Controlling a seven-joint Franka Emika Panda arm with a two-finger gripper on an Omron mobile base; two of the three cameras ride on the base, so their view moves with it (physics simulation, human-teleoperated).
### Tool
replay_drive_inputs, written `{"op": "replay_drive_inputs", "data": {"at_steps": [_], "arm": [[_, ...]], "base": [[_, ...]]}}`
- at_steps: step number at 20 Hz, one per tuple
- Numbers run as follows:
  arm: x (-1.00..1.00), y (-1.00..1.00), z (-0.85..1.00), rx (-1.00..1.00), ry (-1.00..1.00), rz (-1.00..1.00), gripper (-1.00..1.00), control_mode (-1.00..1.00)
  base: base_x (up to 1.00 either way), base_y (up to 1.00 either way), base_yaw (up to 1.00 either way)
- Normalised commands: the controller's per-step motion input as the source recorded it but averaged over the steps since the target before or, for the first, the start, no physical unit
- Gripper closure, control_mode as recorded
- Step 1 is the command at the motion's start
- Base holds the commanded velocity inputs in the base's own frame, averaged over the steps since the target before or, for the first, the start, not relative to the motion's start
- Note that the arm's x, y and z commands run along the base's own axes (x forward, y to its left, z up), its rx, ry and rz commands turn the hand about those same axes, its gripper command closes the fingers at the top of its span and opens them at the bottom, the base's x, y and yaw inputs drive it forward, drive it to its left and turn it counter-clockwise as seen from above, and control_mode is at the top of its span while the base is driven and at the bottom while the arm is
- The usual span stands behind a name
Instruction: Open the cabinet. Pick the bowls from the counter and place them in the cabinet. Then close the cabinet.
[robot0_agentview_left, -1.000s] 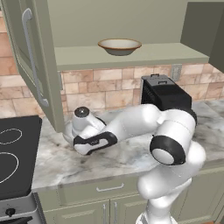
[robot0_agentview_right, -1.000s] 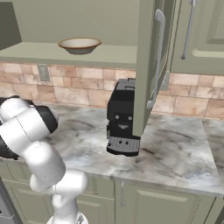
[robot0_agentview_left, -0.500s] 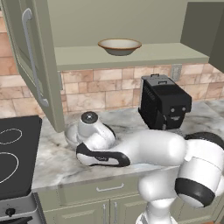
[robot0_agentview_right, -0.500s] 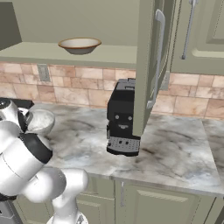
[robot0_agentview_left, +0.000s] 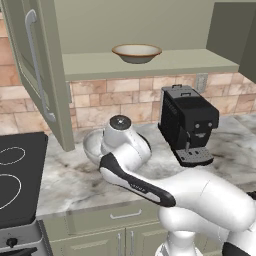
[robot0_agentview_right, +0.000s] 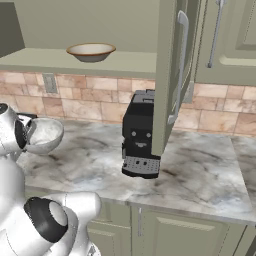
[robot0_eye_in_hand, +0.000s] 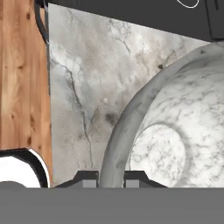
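Cabinet door (robot0_agentview_left: 35, 75) stands open; the speckled bowl (robot0_agentview_right: 45, 135) sits over the counter (robot0_agentview_right: 200, 175) (lifted or not, unclear), its rim pinched by the nearly shut gripper (robot0_eye_in_hand: 111, 178); tan bowl (robot0_agentview_left: 136, 52) already shelved; shelving and closing remain

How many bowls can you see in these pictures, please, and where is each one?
2. The tan bowl sits on the cabinet shelf. The speckled grey-white bowl is at the counter, its rim pinched by the gripper. None seems hidden, though the arm blocks part of the counter.
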Motion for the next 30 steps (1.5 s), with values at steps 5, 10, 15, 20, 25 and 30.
{"op": "replay_drive_inputs", "data": {"at_steps": [5, 10, 15, 20, 25, 30], "arm": [[-0.73, -0.05, 0.64, -0.07, 0.08, 0.04, 1.0, -1.0], [-0.64, -0.21, 0.52, -0.09, 0.08, 0.05, 1.0, -1.0], [-0.54, -0.38, 0.53, -0.09, 0.02, 0.1, 1.0, -1.0], [-0.57, -0.48, 0.41, -0.12, 0.0, 0.11, 1.0, -1.0], [-0.42, -0.51, 0.42, -0.1, 0.0, 0.16, 1.0, -1.0], [-0.26, -0.59, 0.46, -0.03, 0.0, 0.2, 1.0, -1.0]], "base": [[0.0, 0.0, 0.0], [0.0, 0.0, 0.0], [0.0, 0.0, 0.0], [0.0, 0.0, 0.0], [0.0, 0.0, 0.0], [0.0, 0.0, 0.0]]}}
